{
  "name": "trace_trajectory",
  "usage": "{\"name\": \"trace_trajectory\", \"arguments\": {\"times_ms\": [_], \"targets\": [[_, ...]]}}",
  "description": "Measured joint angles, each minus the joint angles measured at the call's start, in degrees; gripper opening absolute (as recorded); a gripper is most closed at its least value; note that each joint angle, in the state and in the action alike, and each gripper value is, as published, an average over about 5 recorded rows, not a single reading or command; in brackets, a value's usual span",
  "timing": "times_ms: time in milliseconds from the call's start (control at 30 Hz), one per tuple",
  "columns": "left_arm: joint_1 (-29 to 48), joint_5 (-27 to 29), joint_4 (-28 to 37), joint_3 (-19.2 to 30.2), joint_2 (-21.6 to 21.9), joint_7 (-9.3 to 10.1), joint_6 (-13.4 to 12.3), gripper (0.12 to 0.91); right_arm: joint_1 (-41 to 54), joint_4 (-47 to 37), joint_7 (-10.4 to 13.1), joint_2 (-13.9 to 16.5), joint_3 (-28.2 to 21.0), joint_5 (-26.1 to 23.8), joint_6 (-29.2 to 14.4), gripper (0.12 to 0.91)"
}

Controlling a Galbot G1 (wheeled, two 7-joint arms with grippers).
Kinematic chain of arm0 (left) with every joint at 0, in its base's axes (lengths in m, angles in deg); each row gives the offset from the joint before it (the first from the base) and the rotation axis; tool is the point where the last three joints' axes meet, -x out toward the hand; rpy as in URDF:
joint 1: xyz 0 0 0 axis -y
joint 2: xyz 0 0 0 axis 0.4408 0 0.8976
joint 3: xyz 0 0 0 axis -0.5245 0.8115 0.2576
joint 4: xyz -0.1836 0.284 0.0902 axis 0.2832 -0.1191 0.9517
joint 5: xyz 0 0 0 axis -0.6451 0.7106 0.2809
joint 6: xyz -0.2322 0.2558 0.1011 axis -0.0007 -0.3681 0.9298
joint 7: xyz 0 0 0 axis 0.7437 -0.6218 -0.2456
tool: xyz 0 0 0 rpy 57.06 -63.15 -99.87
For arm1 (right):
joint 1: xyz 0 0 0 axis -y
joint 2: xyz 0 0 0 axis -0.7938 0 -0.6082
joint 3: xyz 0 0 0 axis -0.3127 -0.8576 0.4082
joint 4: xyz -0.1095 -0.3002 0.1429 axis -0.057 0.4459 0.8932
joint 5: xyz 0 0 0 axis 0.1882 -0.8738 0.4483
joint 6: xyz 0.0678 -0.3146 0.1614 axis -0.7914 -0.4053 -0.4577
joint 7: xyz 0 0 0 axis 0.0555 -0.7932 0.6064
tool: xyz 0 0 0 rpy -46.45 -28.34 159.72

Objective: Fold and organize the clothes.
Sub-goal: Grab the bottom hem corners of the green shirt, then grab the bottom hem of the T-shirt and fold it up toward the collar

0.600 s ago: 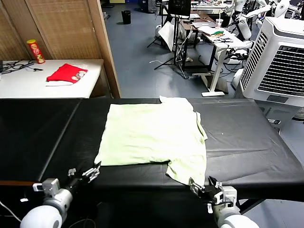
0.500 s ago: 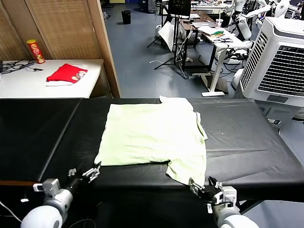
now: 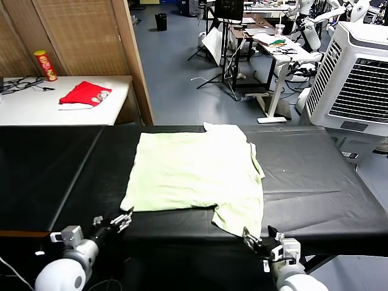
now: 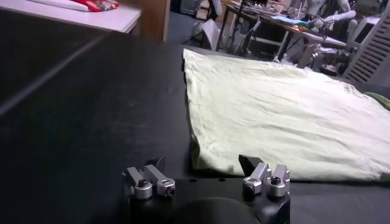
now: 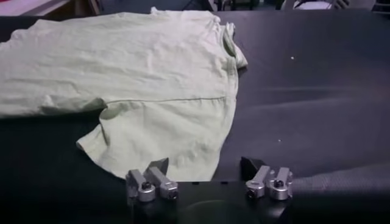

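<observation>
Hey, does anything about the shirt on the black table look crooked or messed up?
The shirt lies mostly flat but lopsided: one sleeve sticks out toward the near table edge, and the cloth is wrinkled. No damage shows.

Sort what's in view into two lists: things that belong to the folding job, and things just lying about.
Belongs to the job:
- pale yellow-green shirt, spread flat on the black table
- left gripper, at the shirt's near corner
- right gripper, by the near sleeve

Just lying about:
- red garment on the white side table
- red canister
- white cooler unit
</observation>
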Motion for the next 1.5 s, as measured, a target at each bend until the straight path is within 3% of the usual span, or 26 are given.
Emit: {"name": "trace_trajectory", "arguments": {"times_ms": [67, 267, 367, 567, 800, 933, 1133, 1300, 1500], "targets": [[0.1, 0.0, 0.1, 0.0, 0.1, -0.09, -0.2, 0.543, -0.3, 0.1, 0.0, 0.0, 0.1, -0.2, -0.2, 0.139], [0.3, 0.1, 0.1, 0.0, 0.0, -0.05, -0.7, 0.208, -1.7, 1.7, 0.5, -0.2, 0.8, -0.9, -0.1, 0.122], [-0.2, 0.5, -0.7, 0.0, -0.3, 0.09, -0.7, 0.127, -2.9, 3.3, 0.6, -0.2, 1.4, -1.0, 0.5, 0.122], [-3.0, 0.7, -4.3, -0.9, -1.0, 1.38, -0.2, 0.127, -3.8, 6.1, -1.0, 0.3, 2.8, -0.5, -0.9, 0.122], [-7.0, -2.5, -9.8, -2.2, -2.9, 2.3, -1.4, 0.127, 2.8, 3.7, -5.3, 2.5, 3.9, 1.2, -8.2, 0.122], [-5.4, -4.0, -10.8, -1.7, -4.5, 3.48, -2.7, 0.127, 9.5, -1.4, -6.4, 4.4, 3.0, 1.2, -11.7, 0.122], [-0.5, -2.6, -9.4, -0.4, -7.0, 5.24, -4.5, 0.127, 18.6, -9.7, -7.0, 6.3, 1.1, 1.9, -15.2, 0.122], [3.2, 2.3, -6.4, 0.6, -8.0, 6.92, -7.0, 0.127, 24.8, -17.1, -7.1, 6.2, -1.0, 1.3, -17.2, 0.122], [6.9, 6.8, -1.4, 2.6, -7.6, 6.99, -8.6, 0.127, 30.9, -25.0, -7.6, 5.9, -2.4, -0.3, -18.3, 0.122]]}}
